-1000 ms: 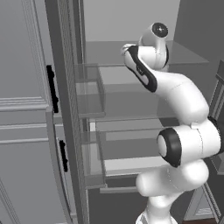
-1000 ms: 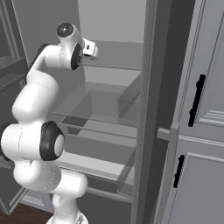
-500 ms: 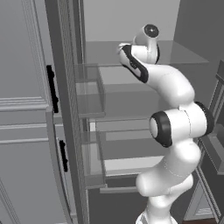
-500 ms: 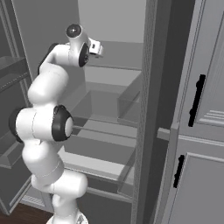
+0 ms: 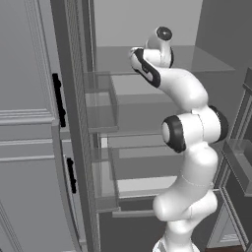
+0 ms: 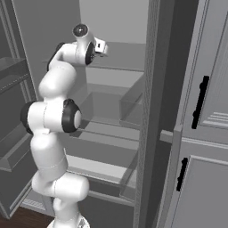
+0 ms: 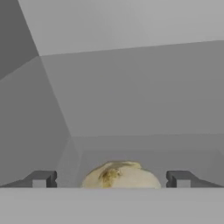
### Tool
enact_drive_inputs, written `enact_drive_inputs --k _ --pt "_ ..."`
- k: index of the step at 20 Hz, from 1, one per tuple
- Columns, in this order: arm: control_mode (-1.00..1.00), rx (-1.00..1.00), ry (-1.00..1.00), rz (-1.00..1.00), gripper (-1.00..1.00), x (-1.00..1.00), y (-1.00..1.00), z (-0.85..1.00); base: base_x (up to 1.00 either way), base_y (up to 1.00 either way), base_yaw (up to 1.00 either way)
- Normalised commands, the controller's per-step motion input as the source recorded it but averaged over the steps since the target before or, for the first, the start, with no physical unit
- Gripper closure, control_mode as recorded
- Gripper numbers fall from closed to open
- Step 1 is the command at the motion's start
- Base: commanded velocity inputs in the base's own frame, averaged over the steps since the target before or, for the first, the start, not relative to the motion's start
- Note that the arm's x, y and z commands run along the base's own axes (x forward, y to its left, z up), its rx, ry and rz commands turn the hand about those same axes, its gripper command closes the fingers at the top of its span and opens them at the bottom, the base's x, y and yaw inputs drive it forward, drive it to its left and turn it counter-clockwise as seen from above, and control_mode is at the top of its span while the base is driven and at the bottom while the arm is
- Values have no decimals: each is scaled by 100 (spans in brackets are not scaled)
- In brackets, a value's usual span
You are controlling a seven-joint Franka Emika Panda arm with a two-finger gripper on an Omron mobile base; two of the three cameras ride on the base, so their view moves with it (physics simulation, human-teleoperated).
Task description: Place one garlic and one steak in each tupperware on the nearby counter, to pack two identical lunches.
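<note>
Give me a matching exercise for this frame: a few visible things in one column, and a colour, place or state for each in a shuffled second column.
Things:
1. garlic
2. gripper
3. door handles
4. glass shelf

Descriptions:
a. black bars
b. open, fingertips either side of the bulb
c. pale cream-yellow, rounded
d. clear, inside the open grey cabinet

Pairs: 1-c, 2-b, 3-a, 4-d

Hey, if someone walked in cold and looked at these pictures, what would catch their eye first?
Probably the tall white robot arm, rising in front of an open grey fridge and bending at the top toward its upper shelf. Next, in the hand view, a pale cream garlic bulb sits squarely between the two spread dark fingertips of the open gripper, with bare grey walls behind it.
</note>
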Motion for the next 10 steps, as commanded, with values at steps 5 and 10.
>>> enact_drive_inputs --k 5,10 --pt "-100 -3 18 -7 100 -9 0 -52 0 0 0" --pt "-100 -3 -9 -1 100 -9 0 -41 0 0 0"
